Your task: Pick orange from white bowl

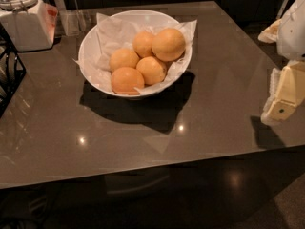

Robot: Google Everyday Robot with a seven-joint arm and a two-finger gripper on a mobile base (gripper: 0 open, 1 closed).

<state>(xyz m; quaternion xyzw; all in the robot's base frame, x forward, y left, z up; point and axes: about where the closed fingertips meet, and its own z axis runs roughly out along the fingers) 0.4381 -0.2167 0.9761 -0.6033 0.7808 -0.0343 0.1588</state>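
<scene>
Nearest to me is the dark, shiny surface [143, 147], which reflects some small lights. At the right edge, above the near right part of the surface, hangs my pincer [282, 99]; it is cream coloured and it throws a shadow under itself. It is spread wide. It holds nothing and it is well apart from the fruit.

More far, in the middle, stands the white bowl [86, 46] with crinkled white paper [107, 32] inside. Five fruits lie in it. The orange [168, 44], the biggest one, sits at the far right side of the bowl, touching the smaller oranges [151, 69] beside it.

At the far left corner there is a white lidded canister [24, 27], and just beside it a clear glass [71, 20]. A black wire rack [7, 75] shows at the left edge.
</scene>
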